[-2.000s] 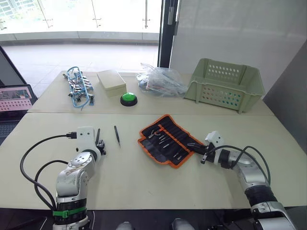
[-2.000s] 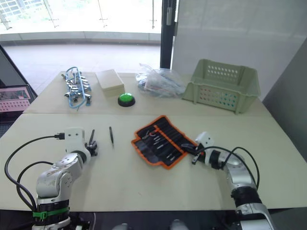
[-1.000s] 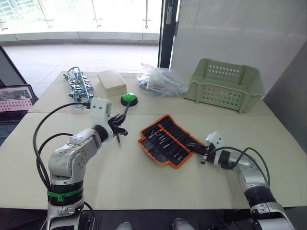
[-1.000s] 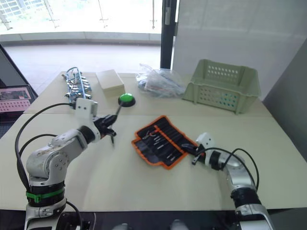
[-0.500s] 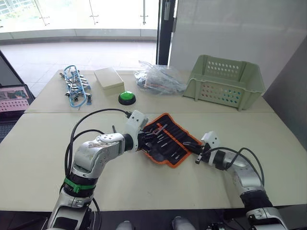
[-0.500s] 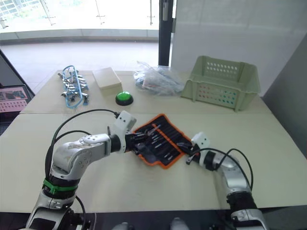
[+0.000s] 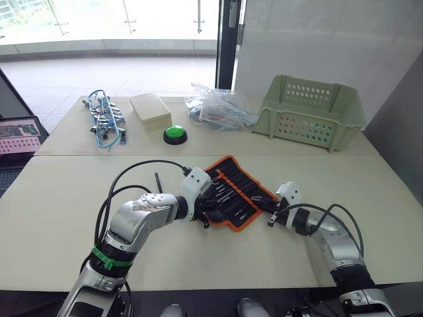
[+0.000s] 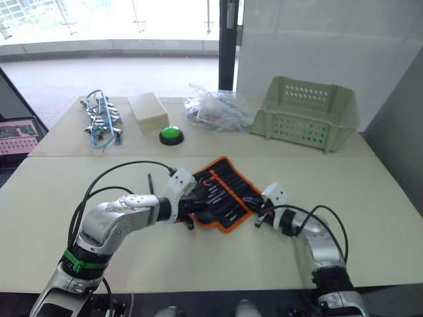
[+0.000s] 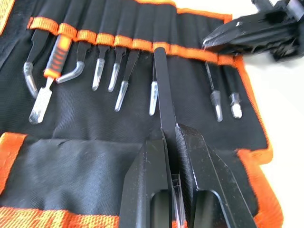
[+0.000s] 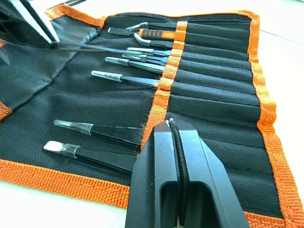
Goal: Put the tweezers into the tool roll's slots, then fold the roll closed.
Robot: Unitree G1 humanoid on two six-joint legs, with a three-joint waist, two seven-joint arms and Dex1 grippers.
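Observation:
The tool roll [image 7: 239,181] lies open on the near table, black with orange edging, and several tweezers [image 9: 122,90] sit in its slots. My left gripper [image 9: 171,130] is over the roll's near-left part, shut on a dark tweezers [image 9: 164,90]. The tip of that tweezers meets the orange slot band [image 9: 160,48]. My right gripper [image 10: 169,122] is at the roll's right end [image 7: 268,207], shut with nothing between its fingers. Another tweezers [image 7: 158,181] lies loose on the table, left of the roll.
At the back right stands a pale green basket [image 7: 310,115]. A clear plastic bag [image 7: 221,111], a green button [image 7: 174,135], a cream box [image 7: 151,109] and a blue-and-silver bundle [image 7: 104,123] line the far table. A laptop [image 7: 20,136] sits at the left edge.
My left arm swung from the table's left side to the roll, carrying the tweezers. In the last half second it moved further over the roll. The right gripper stayed at the roll's right end.

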